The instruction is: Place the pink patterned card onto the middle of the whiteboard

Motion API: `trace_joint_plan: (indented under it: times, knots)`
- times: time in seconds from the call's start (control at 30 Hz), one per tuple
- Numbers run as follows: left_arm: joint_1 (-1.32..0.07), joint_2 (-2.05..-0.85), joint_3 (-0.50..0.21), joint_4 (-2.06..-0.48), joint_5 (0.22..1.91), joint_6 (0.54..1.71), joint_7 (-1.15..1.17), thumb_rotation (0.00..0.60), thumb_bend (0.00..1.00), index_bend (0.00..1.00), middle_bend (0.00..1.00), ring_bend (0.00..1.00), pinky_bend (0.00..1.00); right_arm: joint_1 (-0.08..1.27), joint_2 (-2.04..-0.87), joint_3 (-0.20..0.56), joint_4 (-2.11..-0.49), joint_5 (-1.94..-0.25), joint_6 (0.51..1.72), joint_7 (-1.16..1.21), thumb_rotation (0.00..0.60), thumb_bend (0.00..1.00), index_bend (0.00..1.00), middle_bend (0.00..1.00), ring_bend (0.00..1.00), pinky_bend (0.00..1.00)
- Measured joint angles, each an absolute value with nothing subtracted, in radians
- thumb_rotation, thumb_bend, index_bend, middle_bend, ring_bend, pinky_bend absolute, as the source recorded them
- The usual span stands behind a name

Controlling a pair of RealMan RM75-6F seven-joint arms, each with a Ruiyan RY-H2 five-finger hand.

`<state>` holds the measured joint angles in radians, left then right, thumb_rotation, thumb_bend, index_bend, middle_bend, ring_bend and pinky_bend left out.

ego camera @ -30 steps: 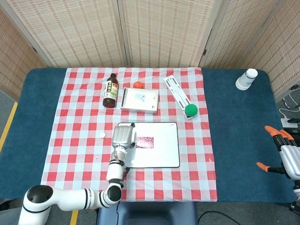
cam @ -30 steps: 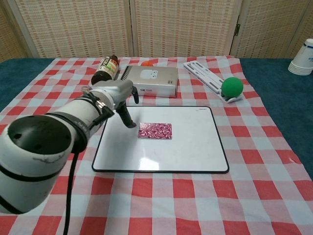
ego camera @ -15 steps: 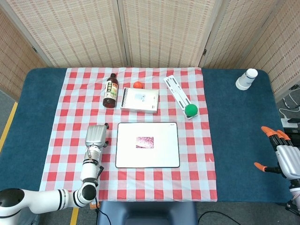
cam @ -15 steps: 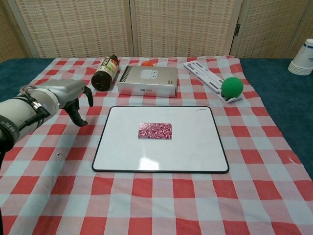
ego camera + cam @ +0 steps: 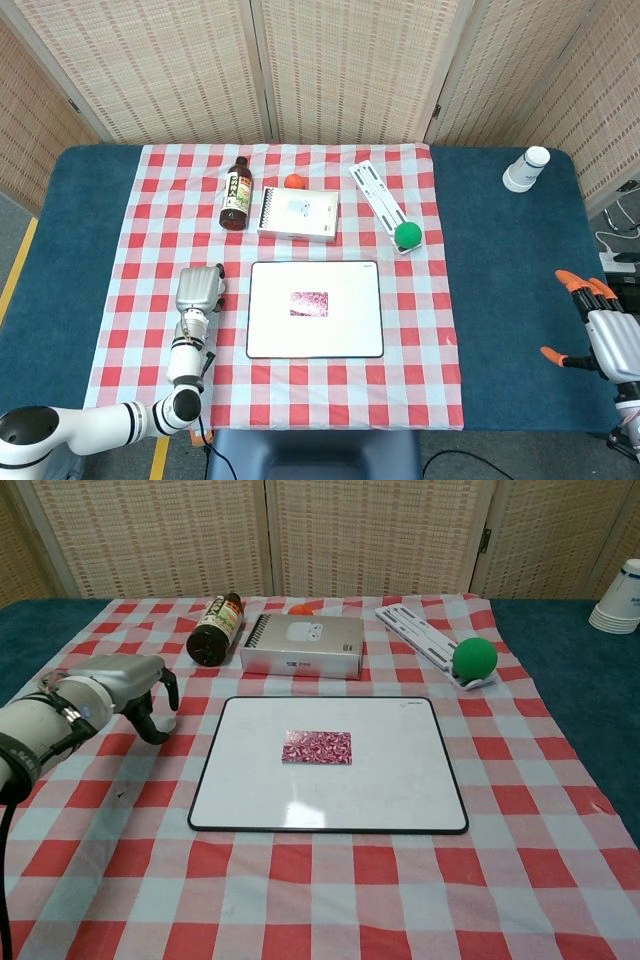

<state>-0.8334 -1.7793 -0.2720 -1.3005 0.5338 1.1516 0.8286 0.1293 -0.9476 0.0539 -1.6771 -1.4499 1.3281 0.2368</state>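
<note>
The pink patterned card (image 5: 309, 303) (image 5: 317, 747) lies flat near the middle of the whiteboard (image 5: 345, 330) (image 5: 400, 780), with nothing touching it. My left hand (image 5: 199, 290) (image 5: 125, 680) hovers over the checked cloth just left of the board, apart from it, holding nothing, pointing forward and nearly level. My right hand (image 5: 608, 330) sits far to the right over the blue table edge, its orange-tipped fingers spread and empty; the chest view does not show it.
Behind the board stand a dark bottle lying on its side (image 5: 236, 194) (image 5: 214, 630), a silver box (image 5: 298, 214) (image 5: 303, 646), a small orange ball (image 5: 293, 181), a white rack (image 5: 375, 190) and a green ball (image 5: 407, 235) (image 5: 474, 658). A paper cup (image 5: 526, 168) stands far back right.
My left hand has drawn back leftward from over the board's left part to the cloth beside it. The card stays where it was on the board.
</note>
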Motion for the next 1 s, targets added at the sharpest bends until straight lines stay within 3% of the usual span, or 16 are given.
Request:
trace_joint_plan:
  times: [1.0]
  knots:
    - [-0.831, -1.79, -0.279, -1.226, 0.527, 1.091, 0.818, 0.6, 0.32, 0.44, 0.98, 1.0, 1.0, 0.13, -0.952, 0.054, -1.68, -1.447, 1.326, 0.225, 0.6, 0.0, 0.05, 0.08, 0.0, 0.07]
